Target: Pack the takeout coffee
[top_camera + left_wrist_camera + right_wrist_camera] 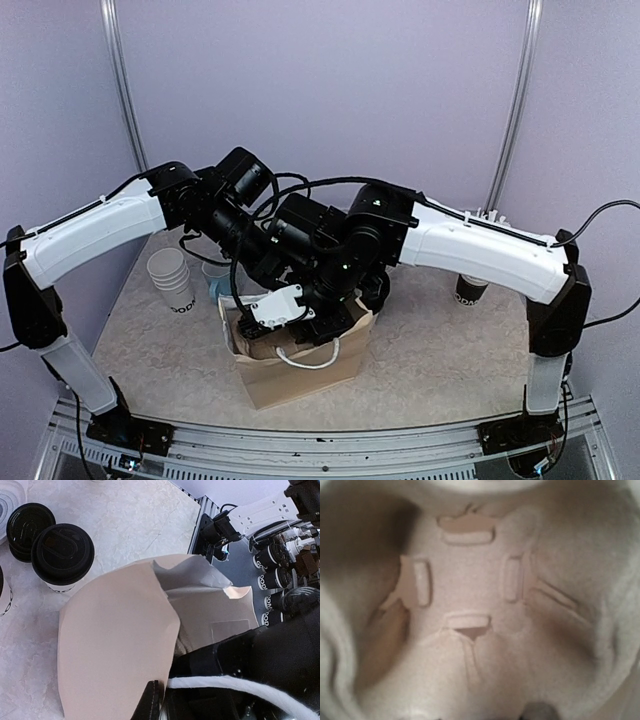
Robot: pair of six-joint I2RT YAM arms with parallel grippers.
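The takeout coffee (pixel 470 290), a white cup with a black lid, stands on the table at the right behind my right arm, away from both grippers. The left wrist view shows two black-lidded cups (pixel 62 552) (pixel 27 527) beside a brown paper bag (pixel 300 365). My left gripper (pixel 162 705) is shut on the bag's rim, and its dark finger (pixel 150 702) presses the bag's wall (pixel 115 645). My right arm's wrist (pixel 335 300) reaches down into the bag, fingers hidden. A moulded pulp cup carrier (pixel 470 580) fills the right wrist view from close up.
A nested stack of white cups (pixel 172 280) and a light-blue mug (pixel 214 280) stand left of the bag. The bag's white rope handle (pixel 235 685) crosses in front of the left wrist camera. Several more lidded cups (pixel 270 580) sit beyond the table's metal rail (pixel 200 525).
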